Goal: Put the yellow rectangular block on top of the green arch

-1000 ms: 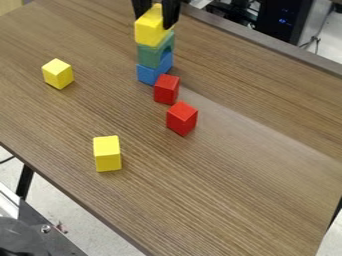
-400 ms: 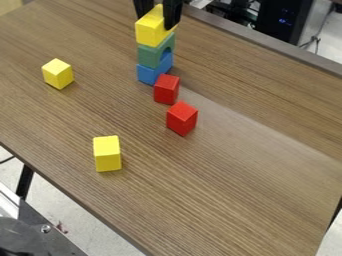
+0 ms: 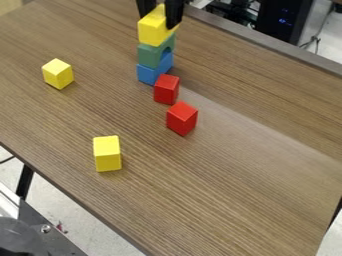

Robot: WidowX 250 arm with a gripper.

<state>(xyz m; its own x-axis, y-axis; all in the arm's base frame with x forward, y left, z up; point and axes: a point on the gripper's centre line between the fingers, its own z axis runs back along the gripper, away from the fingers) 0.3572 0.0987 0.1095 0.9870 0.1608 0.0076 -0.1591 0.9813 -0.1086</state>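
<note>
The yellow rectangular block (image 3: 153,31) is gripped between both fingers of the black two-finger gripper (image 3: 159,21) and is located at the top of the green arch (image 3: 149,54); whether full contact has been made cannot be told. The arch is supported by a blue block (image 3: 147,74). Before release, the long side of the yellow block should be aligned with that of the arch — a slight offset toward the right of the view appears to need correction. Lowering should be slow and vertical, and should be stopped once the base is seated flat. The fingers should then be opened evenly and raised straight up — any sideways drag could topple the narrow stack toward the nearer red block (image 3: 165,90).
</note>
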